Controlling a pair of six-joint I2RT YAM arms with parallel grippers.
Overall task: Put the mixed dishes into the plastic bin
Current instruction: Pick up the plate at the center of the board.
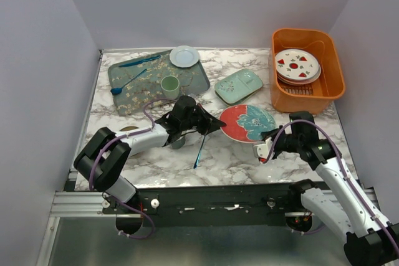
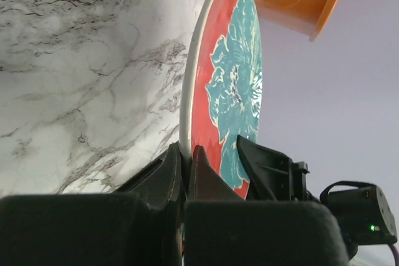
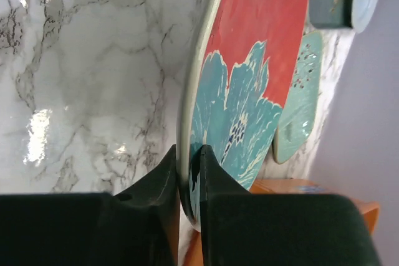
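Red flower plate (image 1: 247,123) mid-table. L gripper (image 1: 216,126) jaws clamped on its rim at 9 o'clock; R gripper (image 1: 267,149) jaws pinching rim approx 5 o'clock. Orange bin (image 1: 303,99) at 2 o'clock from plate, w/ stacked plates (image 1: 297,65) inside.

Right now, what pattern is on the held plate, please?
Red plate, teal flower; right wrist view.
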